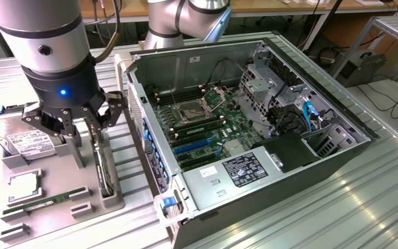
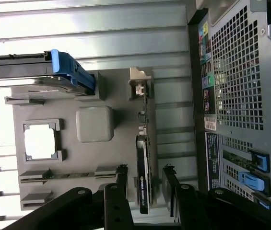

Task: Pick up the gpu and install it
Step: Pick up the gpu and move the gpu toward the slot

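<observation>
Grey plastic forms the single holder (image 1: 57,174) on the ribbed metal desk (image 1: 323,207), and it carries four parts, one of each: one hard drive (image 1: 25,140) with a white label, one CPU (image 1: 23,187), one green RAM stick (image 1: 40,204) and one gpu (image 1: 103,171). Just beside the holder, on the exterior view's right, lies one open computer case (image 1: 268,171) with its motherboard (image 1: 206,129) exposed. The gpu stands on its long edge in a slot along the side of the holder nearest the case. Its silvery bracket (image 2: 139,81) is at the end away from the gripper (image 1: 81,127). The card's lower edge is sunk in the slot. In the exterior view its upper end is hidden behind the gripper, which also covers a corner of the hard drive. In the wrist view the CPU is washed out to a white patch, and the near end of the card shows plainly between the fingertips. The one arm (image 1: 43,36) hangs over the holder with the gripper low above the gpu. The fingers (image 2: 118,201) are spread apart, one tip on each side of the black card. A gap shows between each tip and the card, so they grasp nothing.
</observation>
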You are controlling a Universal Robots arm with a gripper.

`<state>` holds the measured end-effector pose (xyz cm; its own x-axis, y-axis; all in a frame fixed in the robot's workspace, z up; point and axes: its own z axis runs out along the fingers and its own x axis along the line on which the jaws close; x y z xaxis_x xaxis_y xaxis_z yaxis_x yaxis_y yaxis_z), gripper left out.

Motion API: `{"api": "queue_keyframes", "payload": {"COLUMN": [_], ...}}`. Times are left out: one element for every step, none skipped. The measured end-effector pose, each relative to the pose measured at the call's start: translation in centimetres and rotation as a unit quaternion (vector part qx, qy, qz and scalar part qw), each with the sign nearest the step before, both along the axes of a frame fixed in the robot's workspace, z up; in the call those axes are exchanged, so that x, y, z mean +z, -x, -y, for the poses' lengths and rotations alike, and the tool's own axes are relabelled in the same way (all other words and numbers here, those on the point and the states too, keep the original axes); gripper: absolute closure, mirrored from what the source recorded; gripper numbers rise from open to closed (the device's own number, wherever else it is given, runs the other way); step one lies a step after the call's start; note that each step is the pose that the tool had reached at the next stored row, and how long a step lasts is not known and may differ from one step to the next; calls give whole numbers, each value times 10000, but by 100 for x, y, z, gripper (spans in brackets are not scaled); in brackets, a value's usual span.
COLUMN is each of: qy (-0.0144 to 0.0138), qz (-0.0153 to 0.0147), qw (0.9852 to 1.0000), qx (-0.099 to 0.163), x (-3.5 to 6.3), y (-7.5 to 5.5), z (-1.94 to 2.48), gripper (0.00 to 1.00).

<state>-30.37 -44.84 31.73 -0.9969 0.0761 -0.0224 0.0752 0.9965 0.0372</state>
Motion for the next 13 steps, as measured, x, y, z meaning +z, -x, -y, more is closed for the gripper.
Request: {"api": "queue_keyframes", "payload": {"qy": [0, 0, 0, -1, -1, 0, 0, 2, 2, 3, 7, 15, 16], "qz": [0, 0, 0, 1, 0, 0, 1, 0, 0, 0, 0, 0, 0], "qw": [10000, 10000, 10000, 10000, 10000, 10000, 10000, 10000, 10000, 10000, 10000, 10000, 10000], "qx": [0, 0, 0, 1, 1, 0, 0, 0, 0, 0, 0, 0, 0], "x": [-33, -63, -96, -120, -148, -180, -205, -211, -217, -221, -225, -243, -265], "y": [11, 20, 28, 30, 31, 32, 31, 31, 32, 32, 31, 31, 32], "z": [0, 0, 0, 1, 0, 0, 0, 0, 0, 0, 0, 0, 0], "gripper": [58, 58, 58, 58, 58, 58, 58, 58, 58, 58, 58, 58, 58]}}
